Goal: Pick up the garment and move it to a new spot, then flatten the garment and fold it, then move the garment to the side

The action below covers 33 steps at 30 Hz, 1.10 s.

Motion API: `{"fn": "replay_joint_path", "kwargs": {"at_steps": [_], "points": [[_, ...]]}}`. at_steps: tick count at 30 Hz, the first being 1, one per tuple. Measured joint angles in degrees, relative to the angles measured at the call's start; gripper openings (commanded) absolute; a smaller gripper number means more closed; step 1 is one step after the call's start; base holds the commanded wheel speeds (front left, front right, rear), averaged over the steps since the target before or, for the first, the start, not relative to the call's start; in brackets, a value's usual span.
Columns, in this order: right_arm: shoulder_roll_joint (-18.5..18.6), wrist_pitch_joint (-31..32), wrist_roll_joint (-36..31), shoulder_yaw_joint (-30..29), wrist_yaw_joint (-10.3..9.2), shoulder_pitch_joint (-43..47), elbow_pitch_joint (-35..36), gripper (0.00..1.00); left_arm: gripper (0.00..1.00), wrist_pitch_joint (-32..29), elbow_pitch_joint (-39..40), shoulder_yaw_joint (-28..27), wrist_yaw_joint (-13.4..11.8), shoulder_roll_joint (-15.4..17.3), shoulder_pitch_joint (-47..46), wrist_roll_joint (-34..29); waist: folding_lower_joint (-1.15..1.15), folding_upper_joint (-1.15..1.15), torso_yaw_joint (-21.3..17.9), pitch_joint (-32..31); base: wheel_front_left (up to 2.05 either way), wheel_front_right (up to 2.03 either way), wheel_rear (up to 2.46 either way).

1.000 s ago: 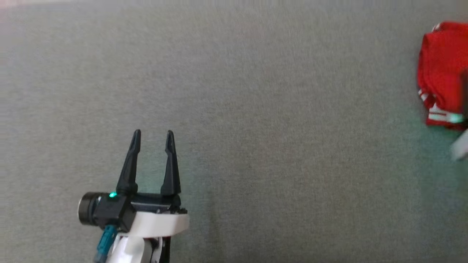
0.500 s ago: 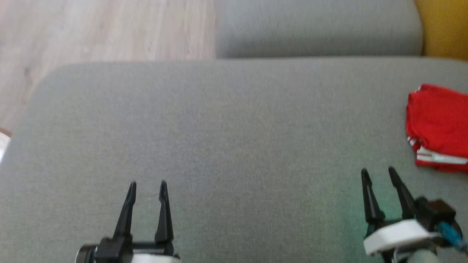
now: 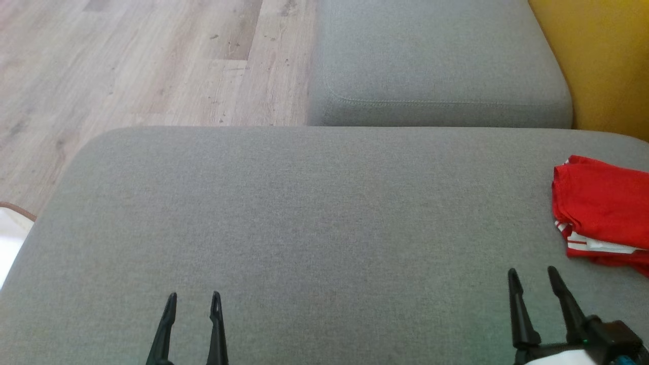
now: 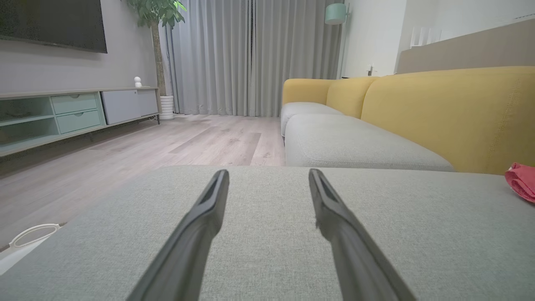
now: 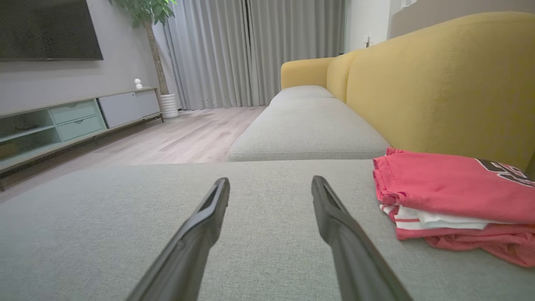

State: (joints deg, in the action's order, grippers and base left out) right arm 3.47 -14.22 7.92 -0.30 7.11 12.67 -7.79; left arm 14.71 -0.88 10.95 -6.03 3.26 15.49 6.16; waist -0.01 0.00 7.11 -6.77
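Apparently the folded red fabric garment [image 3: 603, 208] lies aside on the grey sofa cushion [image 3: 304, 228]; left claw [image 3: 194, 295] and right claw [image 3: 532, 270] are spread, empty; probably only withdrawing remains.

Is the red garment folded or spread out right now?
Folded: the red garment lies as a compact stack of layers, white striped edge showing between them, on the grey cushion.
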Motion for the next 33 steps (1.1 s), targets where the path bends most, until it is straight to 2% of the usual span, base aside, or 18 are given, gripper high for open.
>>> {"fn": "replay_joint_path", "kwargs": {"at_steps": [14, 15, 21, 33], "points": [[-0.7, 0.0, -1.5, 0.8, 0.00, 1.4, 0.0, 1.00, 1.00, 0.0, -0.6, -0.2, 1.3, 0.0, 0.1, -1.6, 0.01, 0.00, 0.1, -0.8, 0.00, 0.00, 0.00], [-0.7, 0.0, -1.6, 0.9, 0.00, 1.4, 0.0, 0.00, 0.00, 0.0, -0.9, -0.2, 1.3, 0.0, 0.1, -1.9, 0.01, 0.00, 0.1, -0.8, 0.00, 0.00, 0.00], [-0.8, 0.1, -1.4, 1.2, -0.01, 2.6, -4.7, 0.00, 0.00, 0.0, -5.6, 0.0, 1.3, 0.0, 1.6, -1.9, 0.01, 0.00, 0.0, -0.8, 0.00, 0.00, 0.00], [-0.9, 1.9, 6.6, 0.9, -0.01, 2.8, -5.3, 0.00, 0.00, -1.6, -6.6, -0.2, 2.1, 0.1, 1.3, 6.8, 0.01, 0.00, -0.7, 0.0, 0.00, 0.00, 0.00]]}}
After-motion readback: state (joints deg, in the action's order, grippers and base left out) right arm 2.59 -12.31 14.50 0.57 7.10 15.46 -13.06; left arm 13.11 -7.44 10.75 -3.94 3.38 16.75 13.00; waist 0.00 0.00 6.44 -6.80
